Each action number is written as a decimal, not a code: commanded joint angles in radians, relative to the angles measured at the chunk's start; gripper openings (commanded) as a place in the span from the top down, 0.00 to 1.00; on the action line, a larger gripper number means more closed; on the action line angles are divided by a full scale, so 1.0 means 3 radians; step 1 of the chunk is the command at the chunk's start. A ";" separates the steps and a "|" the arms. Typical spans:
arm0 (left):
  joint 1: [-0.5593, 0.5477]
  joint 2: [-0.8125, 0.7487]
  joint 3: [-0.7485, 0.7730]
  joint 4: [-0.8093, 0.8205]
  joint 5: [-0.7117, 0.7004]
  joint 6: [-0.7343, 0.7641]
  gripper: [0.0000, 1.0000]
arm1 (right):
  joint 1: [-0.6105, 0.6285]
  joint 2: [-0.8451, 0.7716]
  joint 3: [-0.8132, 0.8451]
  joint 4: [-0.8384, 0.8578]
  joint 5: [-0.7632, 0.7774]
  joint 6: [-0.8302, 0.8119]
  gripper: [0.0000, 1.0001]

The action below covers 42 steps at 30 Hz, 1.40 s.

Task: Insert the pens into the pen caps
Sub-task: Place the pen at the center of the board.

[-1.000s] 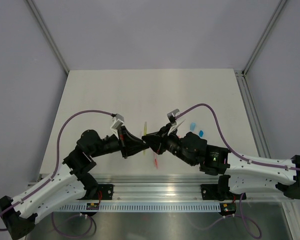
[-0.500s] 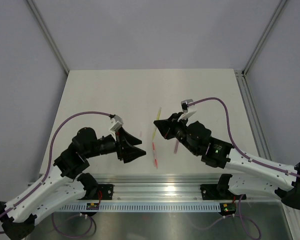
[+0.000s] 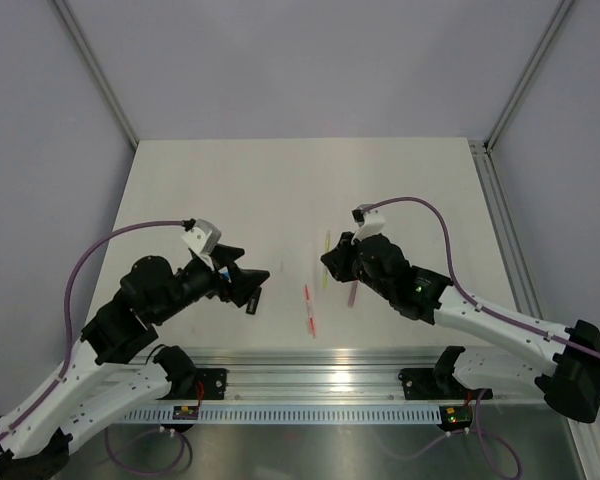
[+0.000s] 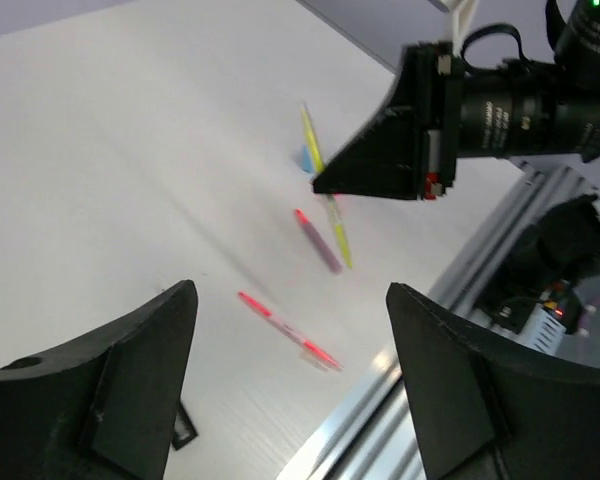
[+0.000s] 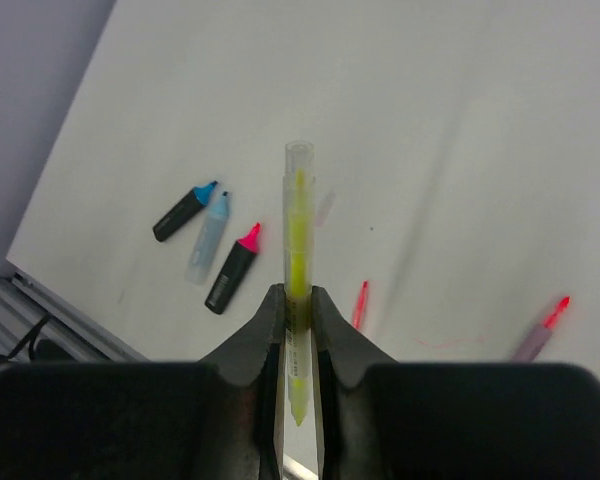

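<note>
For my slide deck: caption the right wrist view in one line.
Right gripper pinches a yellow pen; on the table beyond, a pale-blue marker lies between two black markers.

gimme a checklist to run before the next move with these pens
1. Right gripper grip on yellow pen: ok, pinched between both fingers.
2. Left gripper free: ok, open and empty.
3. Yellow pen's far end capped: cannot tell.
4. Red-pink pen free to pick: ok, lying loose on the table.
5. Grippers apart: ok, clear gap in the top view.
</note>
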 commanded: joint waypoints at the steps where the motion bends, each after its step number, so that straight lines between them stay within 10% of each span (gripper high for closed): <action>1: -0.0002 0.0052 0.0195 0.0008 -0.0694 0.0174 0.18 | -0.0166 0.0129 0.0001 -0.0150 -0.0296 -0.0034 1.00; 7: -0.0002 0.0226 0.0297 0.0070 -0.1180 0.0246 0.01 | -0.0422 0.0400 0.0206 -0.0161 -0.0587 -0.0223 1.00; 20: 0.0074 0.0385 0.0267 0.0279 -0.3231 0.0378 0.01 | -0.0847 0.1300 0.0508 -0.0135 -0.1283 -0.0377 1.00; 27: 0.0877 0.0747 0.0175 0.0320 -0.2134 0.0133 0.01 | -0.0954 0.1668 0.0641 -0.0048 -0.1365 -0.0458 1.00; 42: 0.1317 0.1136 0.0190 0.0438 -0.1800 0.0010 0.01 | -0.0980 0.2134 0.0738 -0.0038 -0.1196 -0.0510 1.00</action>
